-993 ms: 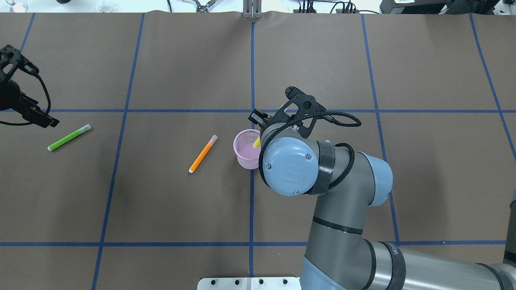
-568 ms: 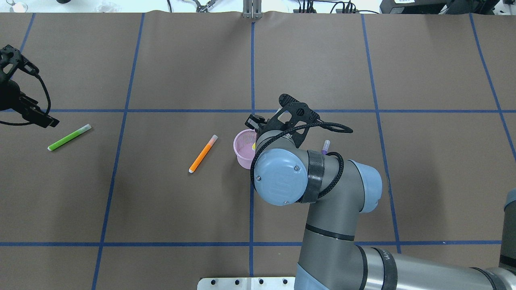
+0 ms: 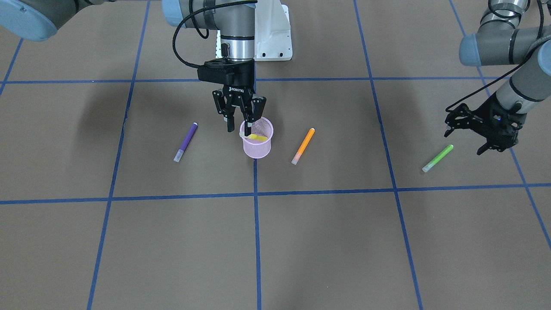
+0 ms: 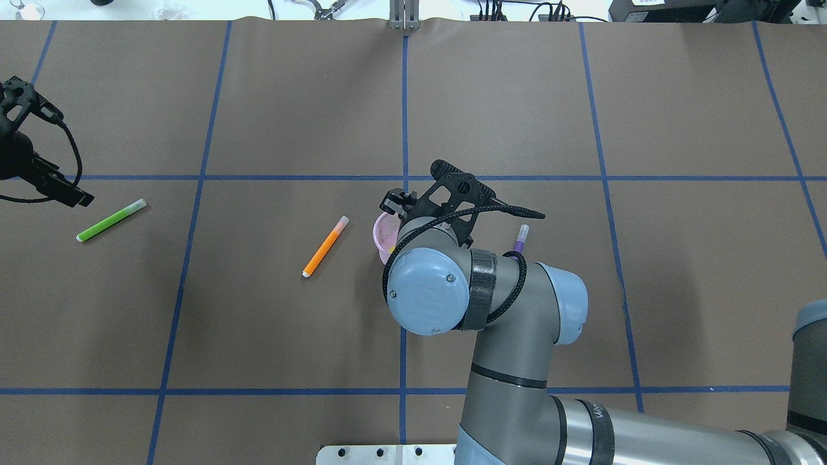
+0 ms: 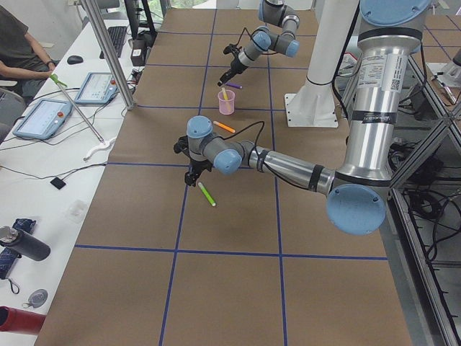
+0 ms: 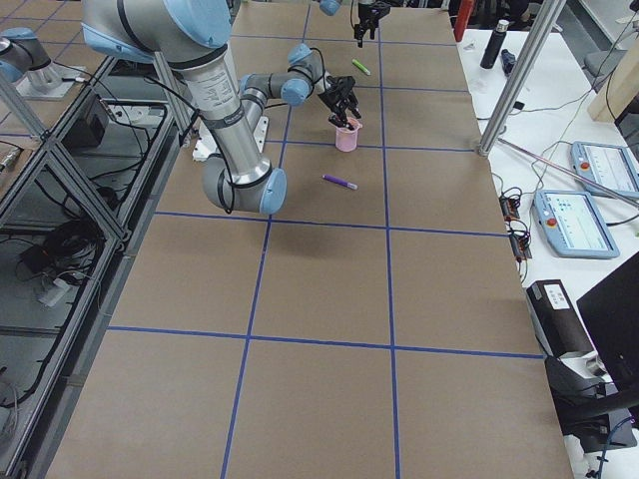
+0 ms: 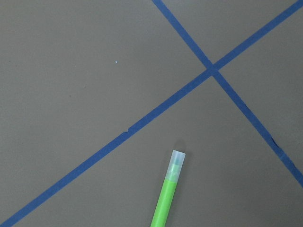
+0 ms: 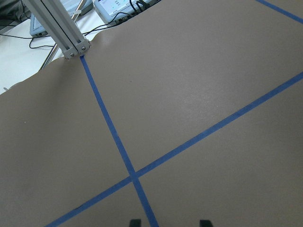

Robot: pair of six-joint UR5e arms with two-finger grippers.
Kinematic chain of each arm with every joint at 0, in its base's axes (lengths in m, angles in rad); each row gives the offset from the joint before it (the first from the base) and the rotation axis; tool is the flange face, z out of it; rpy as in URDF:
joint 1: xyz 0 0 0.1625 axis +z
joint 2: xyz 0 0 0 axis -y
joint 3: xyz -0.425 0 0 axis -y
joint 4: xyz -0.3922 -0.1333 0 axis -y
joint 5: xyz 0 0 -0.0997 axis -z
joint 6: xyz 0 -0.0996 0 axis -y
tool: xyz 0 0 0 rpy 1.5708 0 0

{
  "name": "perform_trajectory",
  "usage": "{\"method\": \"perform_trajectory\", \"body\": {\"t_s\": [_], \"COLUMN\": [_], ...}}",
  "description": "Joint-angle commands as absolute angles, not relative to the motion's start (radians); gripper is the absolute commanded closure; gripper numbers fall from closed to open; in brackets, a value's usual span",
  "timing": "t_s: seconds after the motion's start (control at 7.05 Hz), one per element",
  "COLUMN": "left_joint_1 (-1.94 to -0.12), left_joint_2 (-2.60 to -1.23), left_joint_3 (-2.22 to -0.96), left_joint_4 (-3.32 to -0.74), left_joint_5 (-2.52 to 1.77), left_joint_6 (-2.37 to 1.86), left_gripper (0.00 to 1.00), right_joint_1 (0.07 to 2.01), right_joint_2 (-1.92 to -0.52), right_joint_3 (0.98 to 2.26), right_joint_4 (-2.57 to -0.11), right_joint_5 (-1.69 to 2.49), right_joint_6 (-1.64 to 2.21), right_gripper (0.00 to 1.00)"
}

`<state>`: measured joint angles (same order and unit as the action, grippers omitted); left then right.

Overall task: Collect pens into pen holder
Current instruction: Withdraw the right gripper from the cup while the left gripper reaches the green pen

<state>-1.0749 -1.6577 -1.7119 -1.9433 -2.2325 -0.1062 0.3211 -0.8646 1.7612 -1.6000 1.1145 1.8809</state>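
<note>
The pink mesh pen holder stands at mid-table, half hidden under the right wrist in the overhead view. The yellow pen lies tilted inside it. My right gripper is open just above the holder's rim, empty. The purple pen lies on the table beside the holder, toward the right arm's side. The orange pen lies on the other side. The green pen lies far out by my left gripper, which is open and hovers just beside it; the left wrist view shows the pen.
Brown paper with blue tape grid lines covers the table. The right arm's elbow hangs over the area near the holder. A metal post and operators' tablets stand past the far edge.
The right arm has shifted left and toward the robot over the holder. The yellow pen, earlier slanting at the rim, now lies inside the cup. The purple pen has come into sight.
</note>
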Motion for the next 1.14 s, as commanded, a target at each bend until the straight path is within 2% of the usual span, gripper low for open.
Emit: {"method": "perform_trajectory", "body": {"t_s": [0.0,0.14,0.43,0.71,0.99], "left_joint_1": [-1.072,-1.071,-1.022,-0.961,-0.953], "left_joint_2": [-1.658,-1.658,-1.689,-1.758,-1.752], "left_joint_3": [-1.683,-1.668,-1.637,-1.574,-1.553], "left_joint_4": [-1.941,-1.944,-1.945,-1.95,-1.941], "left_joint_5": [-2.243,-2.243,-2.241,-2.237,-2.23], "left_joint_6": [-0.106,-0.104,-0.094,-0.087,0.136], "left_gripper": [0.02,0.03,0.11,0.19,0.23], "right_joint_1": [0.322,0.342,0.484,0.642,0.687], "right_joint_2": [-0.876,-0.906,-0.991,-1.063,-1.097], "right_joint_3": [1.825,1.886,1.96,1.976,1.98], "right_joint_4": [-1.601,-1.6,-1.594,-1.589,-1.588], "right_joint_5": [1.124,1.188,1.439,1.709,1.775], "right_joint_6": [1.864,1.806,1.676,1.533,1.49], "right_gripper": [0.0,0.0,0.0,0.0,0.0]}}
